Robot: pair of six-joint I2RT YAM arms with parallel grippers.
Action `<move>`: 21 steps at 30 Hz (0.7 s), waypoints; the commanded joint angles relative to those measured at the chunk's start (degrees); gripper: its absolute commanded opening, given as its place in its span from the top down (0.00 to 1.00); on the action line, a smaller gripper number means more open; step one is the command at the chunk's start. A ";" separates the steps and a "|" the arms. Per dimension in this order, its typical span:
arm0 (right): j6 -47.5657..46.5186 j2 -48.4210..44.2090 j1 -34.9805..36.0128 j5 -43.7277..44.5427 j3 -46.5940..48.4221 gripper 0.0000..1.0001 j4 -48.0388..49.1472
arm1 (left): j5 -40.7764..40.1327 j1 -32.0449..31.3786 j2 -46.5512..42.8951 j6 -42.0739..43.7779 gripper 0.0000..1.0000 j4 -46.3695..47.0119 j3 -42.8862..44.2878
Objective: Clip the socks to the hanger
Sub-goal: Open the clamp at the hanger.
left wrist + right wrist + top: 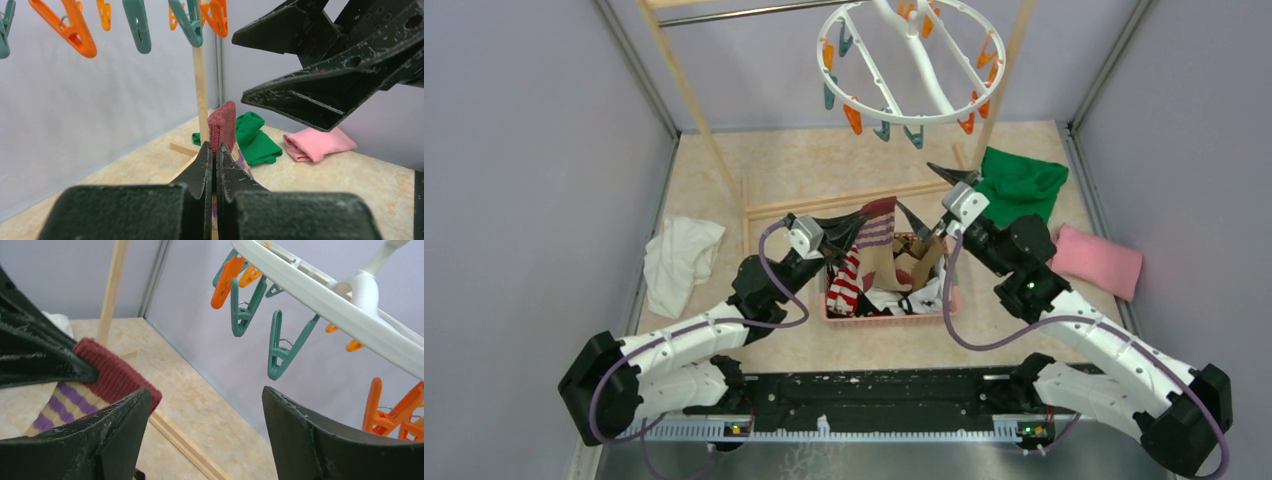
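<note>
While my left gripper (216, 150) is clamping the striped sock (222, 125) below the hanger (300, 287), my right gripper (206, 391) is hovering wide open, empty; I'm judging the cuff needs lifting into a teal peg (275, 360).

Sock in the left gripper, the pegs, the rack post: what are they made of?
The sock looks like matte knit fabric: ribbed, fuzzy maroon cuff with knitted stripes below it.
The pegs look like smooth moulded plastic with a slight sheen, in solid teal and orange, each with a thin metal wire spring.
The post is probably bare wood: pale tan, square-edged, no gloss.
</note>
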 commanded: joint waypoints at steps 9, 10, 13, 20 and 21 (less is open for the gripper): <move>5.29 8.79 5.81 26.74 6.68 0.43 13.27 | -0.76 3.31 0.51 0.17 1.00 1.83 0.75; 5.10 8.93 5.77 27.49 6.81 0.43 13.67 | -0.73 3.40 0.77 0.00 1.00 2.30 0.72; 3.94 9.15 5.83 27.93 7.58 0.44 14.25 | -0.11 3.47 1.59 -0.46 1.00 2.98 1.05; 0.20 10.50 5.76 26.42 7.44 0.43 17.63 | 0.98 3.55 2.33 -1.60 1.00 4.24 0.64; -0.10 10.82 5.75 26.42 7.59 0.42 18.12 | 1.12 3.52 2.38 -1.61 1.00 4.26 0.63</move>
